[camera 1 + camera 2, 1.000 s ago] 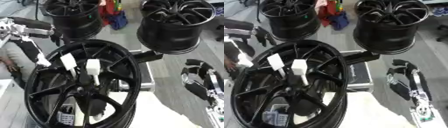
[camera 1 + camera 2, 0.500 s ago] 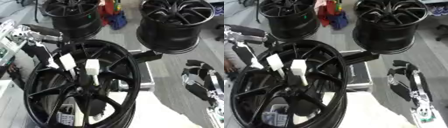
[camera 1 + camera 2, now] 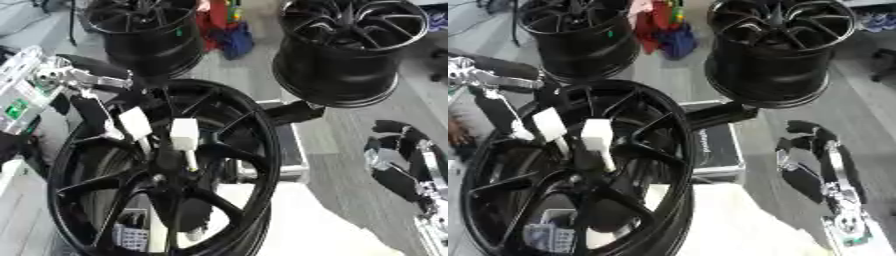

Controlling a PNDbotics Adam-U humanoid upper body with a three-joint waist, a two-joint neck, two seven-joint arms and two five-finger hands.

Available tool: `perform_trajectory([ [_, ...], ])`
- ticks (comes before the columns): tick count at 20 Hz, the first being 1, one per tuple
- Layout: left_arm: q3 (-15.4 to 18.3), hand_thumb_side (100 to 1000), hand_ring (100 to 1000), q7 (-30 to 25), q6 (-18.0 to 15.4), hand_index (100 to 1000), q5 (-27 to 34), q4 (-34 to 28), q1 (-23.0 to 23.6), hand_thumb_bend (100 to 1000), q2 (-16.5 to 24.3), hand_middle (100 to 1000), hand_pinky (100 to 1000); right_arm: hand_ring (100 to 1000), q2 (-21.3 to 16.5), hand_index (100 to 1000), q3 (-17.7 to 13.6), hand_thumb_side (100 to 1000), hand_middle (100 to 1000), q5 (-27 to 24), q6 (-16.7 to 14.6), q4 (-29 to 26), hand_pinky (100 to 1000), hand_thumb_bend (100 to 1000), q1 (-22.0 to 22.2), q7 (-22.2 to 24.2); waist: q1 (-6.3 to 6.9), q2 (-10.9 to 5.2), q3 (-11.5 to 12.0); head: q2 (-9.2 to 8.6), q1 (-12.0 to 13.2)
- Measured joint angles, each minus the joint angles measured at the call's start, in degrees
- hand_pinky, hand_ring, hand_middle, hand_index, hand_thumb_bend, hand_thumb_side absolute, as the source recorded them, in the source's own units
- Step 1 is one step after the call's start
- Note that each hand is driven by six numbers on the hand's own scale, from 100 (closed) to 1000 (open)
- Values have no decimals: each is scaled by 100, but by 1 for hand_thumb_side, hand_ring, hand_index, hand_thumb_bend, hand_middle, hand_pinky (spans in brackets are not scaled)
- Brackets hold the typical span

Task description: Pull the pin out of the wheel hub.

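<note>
The large glossy black multi-spoke wheel hub (image 3: 166,170) stands tilted just below the robot's left hand (image 3: 92,102), a rigid, heavy-looking casting that should stay put while something is drawn from it. Two white block-headed pins on thin shafts rise from its centre: the right pin (image 3: 184,135) sits a little beyond the fingers, the left pin (image 3: 134,122) just beside them. Each looks light, stiff and smooth; the blocky head seems the natural place to pinch. The left hand's fingers are apart. The right hand (image 3: 815,165) hangs idle, fingers relaxed, well right of the hub.
</note>
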Motion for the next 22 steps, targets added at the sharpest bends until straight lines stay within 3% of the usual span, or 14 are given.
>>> perform_trajectory([
  [11, -56, 206, 543, 42, -42, 780, -11, 101, 58, 367, -91, 630, 615, 613, 0, 753, 17, 100, 671, 0, 0, 0, 737, 100, -12, 1, 0, 4, -24, 0, 20],
  [22, -53, 104, 446, 37, -38, 698, 176, 91, 60, 167, -92, 532, 508, 612, 0, 752, 17, 100, 671, 0, 0, 0, 738, 100, -12, 1, -7, 4, -23, 0, 21],
])
